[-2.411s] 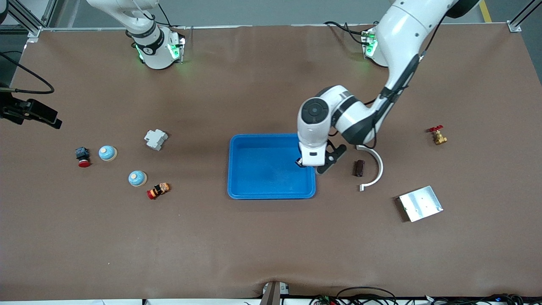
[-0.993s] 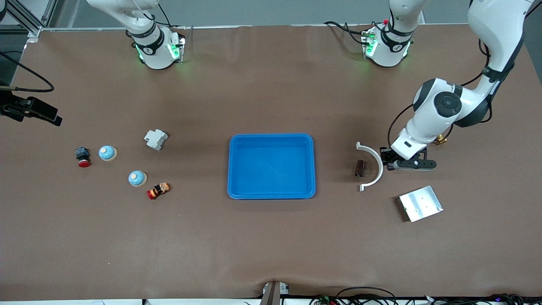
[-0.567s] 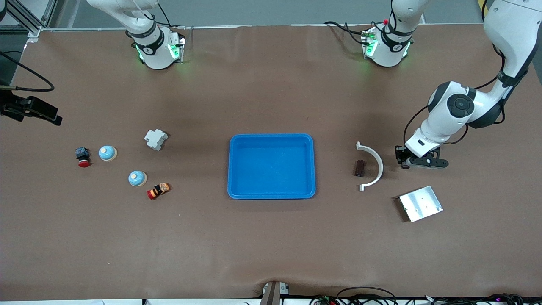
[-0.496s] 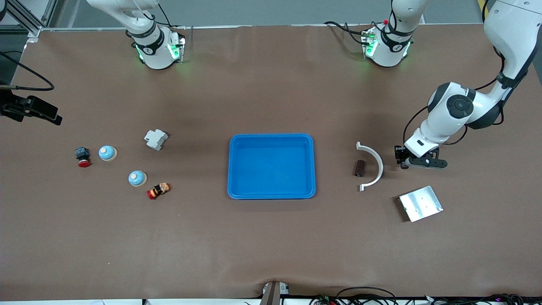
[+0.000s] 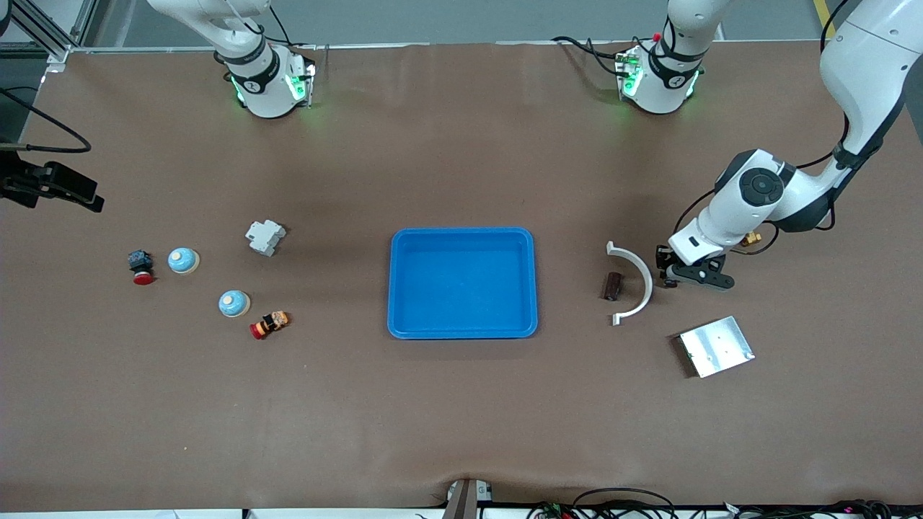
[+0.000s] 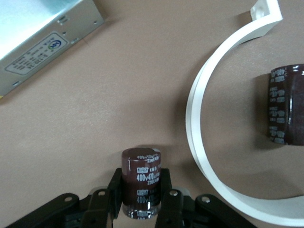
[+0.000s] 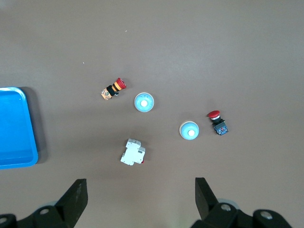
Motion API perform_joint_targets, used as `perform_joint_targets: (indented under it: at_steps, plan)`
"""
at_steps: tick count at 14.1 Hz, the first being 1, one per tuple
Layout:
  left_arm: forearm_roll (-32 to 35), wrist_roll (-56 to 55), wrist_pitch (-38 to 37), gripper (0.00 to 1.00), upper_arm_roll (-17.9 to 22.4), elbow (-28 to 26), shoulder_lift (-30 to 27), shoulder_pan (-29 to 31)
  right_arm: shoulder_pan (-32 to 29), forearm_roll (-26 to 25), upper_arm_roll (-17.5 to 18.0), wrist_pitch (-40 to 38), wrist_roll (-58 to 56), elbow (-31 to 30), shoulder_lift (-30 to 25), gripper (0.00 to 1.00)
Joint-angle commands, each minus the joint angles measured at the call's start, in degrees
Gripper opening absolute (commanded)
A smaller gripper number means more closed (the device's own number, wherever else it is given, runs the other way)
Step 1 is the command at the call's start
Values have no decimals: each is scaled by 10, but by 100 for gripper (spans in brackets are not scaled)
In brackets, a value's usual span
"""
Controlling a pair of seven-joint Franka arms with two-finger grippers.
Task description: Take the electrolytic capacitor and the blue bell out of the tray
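Observation:
My left gripper is low over the table beside a white curved strip, on the side toward the left arm's end. In the left wrist view the left gripper is shut on a dark brown capacitor, held upright. A second capacitor lies inside the strip's curve; it also shows in the left wrist view. Two blue bells sit toward the right arm's end. My right gripper is open and empty, high above the bells. It is at the left edge of the front view.
An empty blue tray sits mid-table. A metal box lies nearer the camera than my left gripper. A brass valve is partly hidden by the left arm. Two red push buttons and a white breaker lie near the bells.
My left gripper left the tray, swung out toward the left arm's end of the table, and has now come back a little toward the white strip. The right arm has not moved.

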Motion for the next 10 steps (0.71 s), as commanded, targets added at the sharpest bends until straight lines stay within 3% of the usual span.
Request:
perform_joint_targets:
  at_steps: [1,6,7,9,10]
  plan:
    - [16,0,1,0,-3,16,18,4,-8,-7,5,-10,-9,12,2,100]
    - [16,-1,0,0,10,23,23,0,-8,-7,6,-11,-8,12,2,100]
    - [16,-1,0,12,10,24,26,0,-8,-7,6,-11,-8,11,2,100]
    - [16,-4,-1,100,10,26,28,1,-7,-7,6,-11,-6,12,3,100]
    - [16,-4,-1,100,10,26,25,2,-8,-7,5,-11,-6,12,3,100]
